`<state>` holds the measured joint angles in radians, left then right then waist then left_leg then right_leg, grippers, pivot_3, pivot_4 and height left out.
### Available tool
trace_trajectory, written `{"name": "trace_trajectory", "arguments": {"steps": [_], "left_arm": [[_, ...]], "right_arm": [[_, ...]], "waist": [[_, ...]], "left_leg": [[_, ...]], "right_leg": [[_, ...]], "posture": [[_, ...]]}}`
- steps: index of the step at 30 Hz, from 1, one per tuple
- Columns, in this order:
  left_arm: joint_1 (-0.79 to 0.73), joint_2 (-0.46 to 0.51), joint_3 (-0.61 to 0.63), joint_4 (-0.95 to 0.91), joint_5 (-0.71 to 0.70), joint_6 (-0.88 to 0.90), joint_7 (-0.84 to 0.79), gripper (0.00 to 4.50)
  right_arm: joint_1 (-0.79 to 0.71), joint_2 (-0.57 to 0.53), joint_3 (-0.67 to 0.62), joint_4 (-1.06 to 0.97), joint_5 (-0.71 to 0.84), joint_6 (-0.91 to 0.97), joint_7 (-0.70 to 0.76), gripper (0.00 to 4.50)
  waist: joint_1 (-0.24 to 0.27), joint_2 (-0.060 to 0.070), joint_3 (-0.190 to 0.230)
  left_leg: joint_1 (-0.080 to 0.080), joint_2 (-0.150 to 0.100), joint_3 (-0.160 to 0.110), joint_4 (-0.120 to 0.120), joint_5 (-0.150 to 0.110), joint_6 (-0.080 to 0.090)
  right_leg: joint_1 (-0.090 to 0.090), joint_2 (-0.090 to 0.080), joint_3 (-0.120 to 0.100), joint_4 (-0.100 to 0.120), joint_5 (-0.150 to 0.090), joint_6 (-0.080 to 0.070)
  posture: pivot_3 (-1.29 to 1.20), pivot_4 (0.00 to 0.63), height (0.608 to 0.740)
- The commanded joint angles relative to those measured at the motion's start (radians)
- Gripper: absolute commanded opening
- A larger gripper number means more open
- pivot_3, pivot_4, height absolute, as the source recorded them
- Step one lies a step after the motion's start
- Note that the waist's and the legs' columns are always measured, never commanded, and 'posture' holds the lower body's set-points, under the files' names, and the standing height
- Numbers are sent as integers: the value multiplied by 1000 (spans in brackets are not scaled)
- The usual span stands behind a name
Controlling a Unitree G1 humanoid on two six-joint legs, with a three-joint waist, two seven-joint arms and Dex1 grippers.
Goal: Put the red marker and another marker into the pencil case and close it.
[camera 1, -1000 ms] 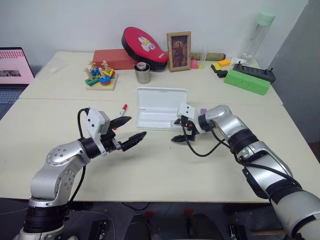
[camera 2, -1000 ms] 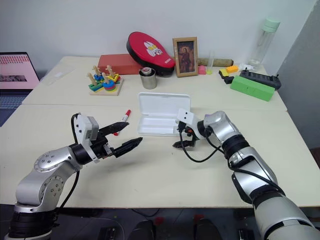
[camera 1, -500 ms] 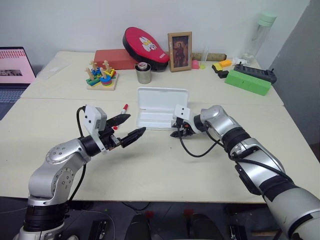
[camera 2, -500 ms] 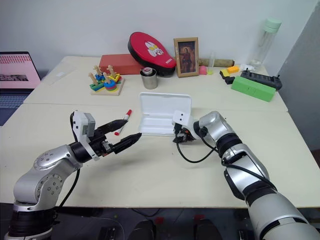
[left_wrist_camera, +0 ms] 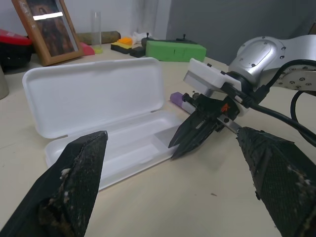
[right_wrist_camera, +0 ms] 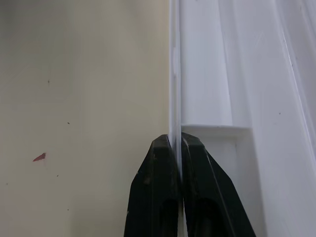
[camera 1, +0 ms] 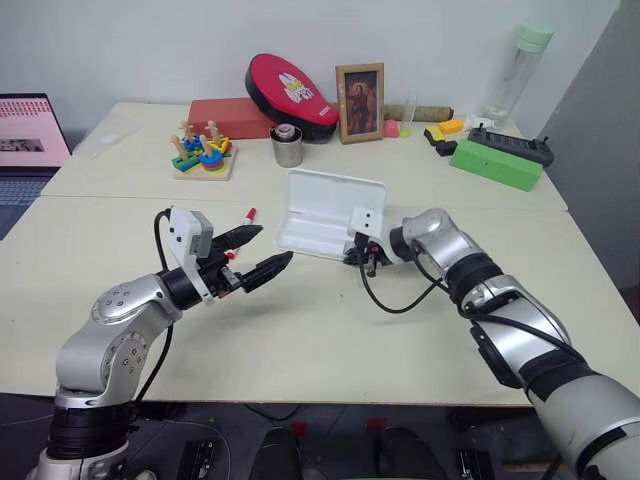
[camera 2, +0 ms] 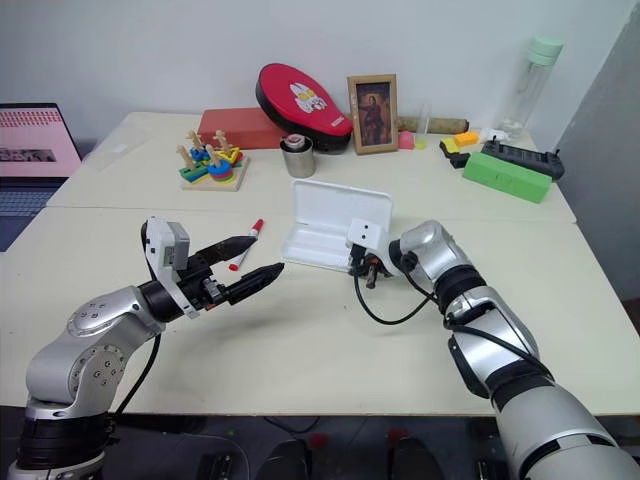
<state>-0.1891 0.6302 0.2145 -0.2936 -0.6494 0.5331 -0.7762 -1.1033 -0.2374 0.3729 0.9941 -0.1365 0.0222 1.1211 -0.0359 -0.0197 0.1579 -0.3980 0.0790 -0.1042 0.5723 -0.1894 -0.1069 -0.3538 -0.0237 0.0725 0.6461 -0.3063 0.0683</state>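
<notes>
The white pencil case [camera 1: 318, 222] lies open in the middle of the table, its lid [left_wrist_camera: 94, 91] standing up and leaning back. My right gripper [camera 1: 352, 259] is shut on the thin front rim of the tray near its right corner; the right wrist view shows that rim [right_wrist_camera: 174, 89] pinched between the fingers. The purple marker [left_wrist_camera: 177, 99] lies on the table just behind that gripper. The red marker [camera 1: 246, 217] lies left of the case. My left gripper [camera 1: 272, 246] hovers open in front of the red marker, pointing toward the case, with nothing in it.
Along the back of the table stand a wooden stacking toy [camera 1: 201, 152], a metal cup [camera 1: 285, 145], a red box [camera 1: 228, 117], a red pouch [camera 1: 289, 92], a picture frame [camera 1: 358, 89], a green box [camera 1: 494, 163] and a bottle [camera 1: 520, 65]. A laptop [camera 1: 30, 132] sits far left.
My right gripper has shut on the case's front rim. The case has turned a little clockwise and shifted slightly to the right. The left gripper has stayed in place, open.
</notes>
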Motion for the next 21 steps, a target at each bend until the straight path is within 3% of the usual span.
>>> {"name": "trace_trajectory", "arguments": {"steps": [1,9,15,21], "left_arm": [[64,33,66,-79,-17,-4,-7,4500],[267,101,185,-162,-52,12,-49,4500],[318,120,218,-194,-72,26,-58,4500],[302,125,204,-191,-74,28,-53,4500]], "right_arm": [[61,-37,-15,-227,39,36,87,58],[326,-111,52,-736,53,245,150,58],[400,-128,92,-892,50,346,138,58],[408,-134,110,-909,44,373,115,58]], "waist": [[0,0,0],[4,0,0],[3,2,1],[4,1,1]], "left_leg": [[0,0,0,0,0,0],[0,0,0,-1,0,-1],[1,0,0,1,0,-1],[1,0,0,1,0,-1]], "right_leg": [[0,0,0,0,0,0],[0,0,0,-1,-1,-1],[0,0,0,-1,-2,2],[0,0,0,-1,-3,3]], "posture": [[0,150,740],[0,150,740],[0,150,740],[0,150,740]]}}
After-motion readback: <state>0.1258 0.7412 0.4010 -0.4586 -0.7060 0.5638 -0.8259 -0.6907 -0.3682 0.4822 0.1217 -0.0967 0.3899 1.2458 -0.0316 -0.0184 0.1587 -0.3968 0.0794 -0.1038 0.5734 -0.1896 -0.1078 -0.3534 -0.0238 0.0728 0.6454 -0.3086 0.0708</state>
